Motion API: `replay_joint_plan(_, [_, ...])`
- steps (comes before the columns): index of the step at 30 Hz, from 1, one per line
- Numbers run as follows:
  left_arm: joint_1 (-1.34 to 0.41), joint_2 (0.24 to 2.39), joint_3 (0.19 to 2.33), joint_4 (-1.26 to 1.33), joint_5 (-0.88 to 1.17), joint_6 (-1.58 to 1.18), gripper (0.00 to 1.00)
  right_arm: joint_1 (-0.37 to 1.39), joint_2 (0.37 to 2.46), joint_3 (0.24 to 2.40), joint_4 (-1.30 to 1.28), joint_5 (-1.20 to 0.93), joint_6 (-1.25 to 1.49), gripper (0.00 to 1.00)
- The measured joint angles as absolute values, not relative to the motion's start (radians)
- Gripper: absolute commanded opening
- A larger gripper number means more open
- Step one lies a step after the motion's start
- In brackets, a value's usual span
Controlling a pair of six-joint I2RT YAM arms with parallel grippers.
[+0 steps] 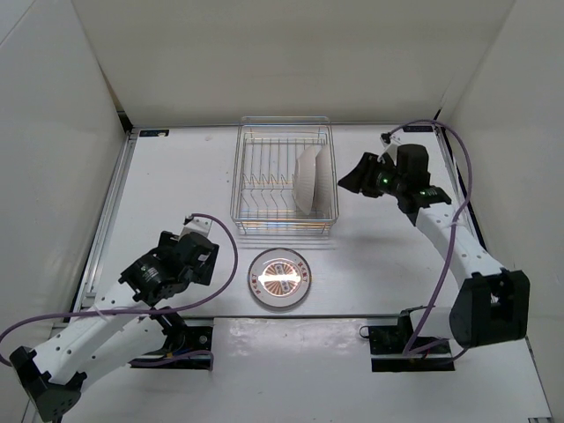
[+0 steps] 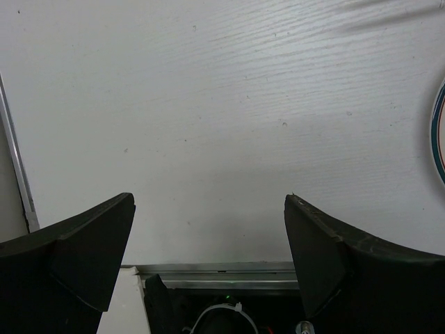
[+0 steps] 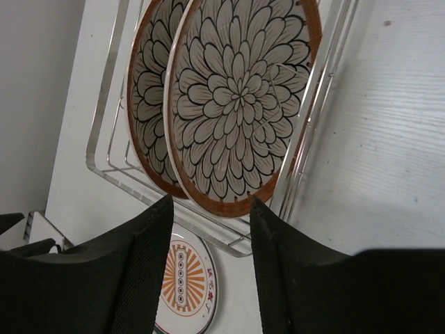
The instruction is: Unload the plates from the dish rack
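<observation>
The dish rack (image 1: 284,124) stands at the back middle of the table. Two plates stand upright at its right end, white backs showing from above (image 1: 308,181). In the right wrist view their faces carry dark petals and a brown rim, one (image 3: 240,97) in front of the other (image 3: 144,104). A third plate (image 1: 279,278) with orange radial stripes lies flat in front of the rack. My right gripper (image 1: 351,181) hovers just right of the rack, facing the plates, open (image 3: 211,209) with nothing between its fingers. My left gripper (image 1: 204,249) is open over bare table, left of the striped plate (image 2: 441,132).
White walls enclose the table on three sides. A metal rail (image 1: 110,211) runs along the left edge. The rack's wire wall (image 3: 104,167) stands between my right gripper and the plates' lower rims. The striped plate (image 3: 184,285) shows below the right fingers.
</observation>
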State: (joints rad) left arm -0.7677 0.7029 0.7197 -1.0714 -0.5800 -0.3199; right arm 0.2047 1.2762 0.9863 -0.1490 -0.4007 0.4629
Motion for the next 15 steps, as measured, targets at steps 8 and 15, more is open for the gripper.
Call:
replay_joint_plan(8, [-0.768,0.712,0.720,-1.076,-0.579,-0.318,0.99,0.233,1.411,1.073,-0.082,-0.475,0.460,0.56])
replay_joint_plan(15, [-0.768,0.717,0.720,-1.077,-0.579,-0.315,0.99,0.265,1.480,1.111,-0.052,-0.494,0.459,0.49])
